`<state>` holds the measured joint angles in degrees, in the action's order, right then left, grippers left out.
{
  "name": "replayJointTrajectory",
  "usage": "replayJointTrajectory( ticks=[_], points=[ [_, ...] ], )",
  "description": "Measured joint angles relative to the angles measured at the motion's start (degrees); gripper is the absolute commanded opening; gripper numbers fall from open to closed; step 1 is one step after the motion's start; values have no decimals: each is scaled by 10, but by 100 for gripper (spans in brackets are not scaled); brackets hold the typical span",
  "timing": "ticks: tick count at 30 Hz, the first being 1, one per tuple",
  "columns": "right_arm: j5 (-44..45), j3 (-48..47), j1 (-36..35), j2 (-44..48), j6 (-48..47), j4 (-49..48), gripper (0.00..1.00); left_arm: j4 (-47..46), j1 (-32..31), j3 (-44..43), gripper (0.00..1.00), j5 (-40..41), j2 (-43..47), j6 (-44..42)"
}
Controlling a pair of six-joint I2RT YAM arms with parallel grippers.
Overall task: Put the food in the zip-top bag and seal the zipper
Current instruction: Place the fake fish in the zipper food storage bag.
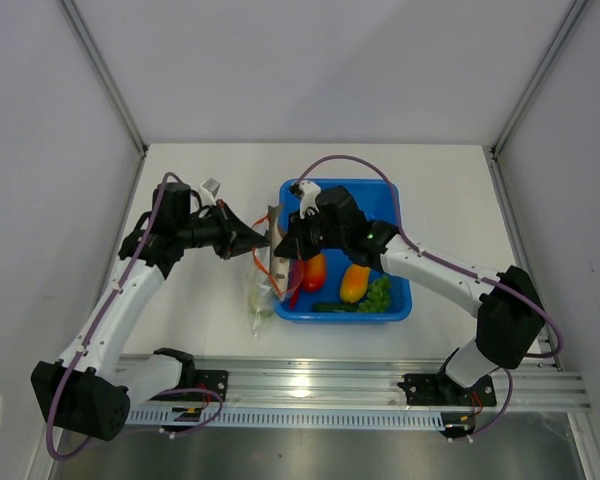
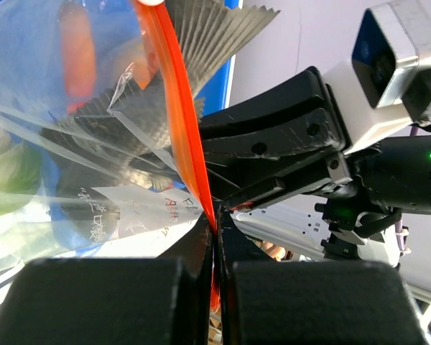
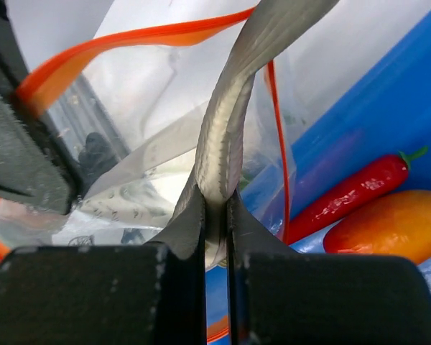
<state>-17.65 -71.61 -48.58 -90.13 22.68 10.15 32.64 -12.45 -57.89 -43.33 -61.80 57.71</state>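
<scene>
Loading step: fish (image 3: pixel 226 129) at bag (image 3: pixel 158 86) mouth
Left gripper (image 2: pixel 215 237): clamped on zipper (image 2: pixel 179 122)
Right gripper (image 3: pixel 215 215): clamped on fish
Next move: lower fish inside, then release

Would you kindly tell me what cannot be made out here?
Top view: the mouth of the zip-top bag, hidden under the left gripper and right gripper.
Left wrist view: the bag's contents, blurred behind creased plastic.
Right wrist view: the grey fish, its far end cut off at the top edge.
</scene>
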Motion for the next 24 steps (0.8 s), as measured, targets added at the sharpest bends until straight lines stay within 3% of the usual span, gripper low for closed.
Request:
replayJointTrajectory(
  ticks=[7, 13, 24],
  points=[
    [16, 11, -1, 42, 2, -15, 0, 18, 1, -16, 0, -4, 0, -7],
    [87, 42, -8, 110, -6, -60, 0, 18, 2, -17, 1, -21, 0, 3],
    [217, 84, -58, 119, -81, -172, 0, -15, 3, -17, 1, -96, 5, 82]
  ],
)
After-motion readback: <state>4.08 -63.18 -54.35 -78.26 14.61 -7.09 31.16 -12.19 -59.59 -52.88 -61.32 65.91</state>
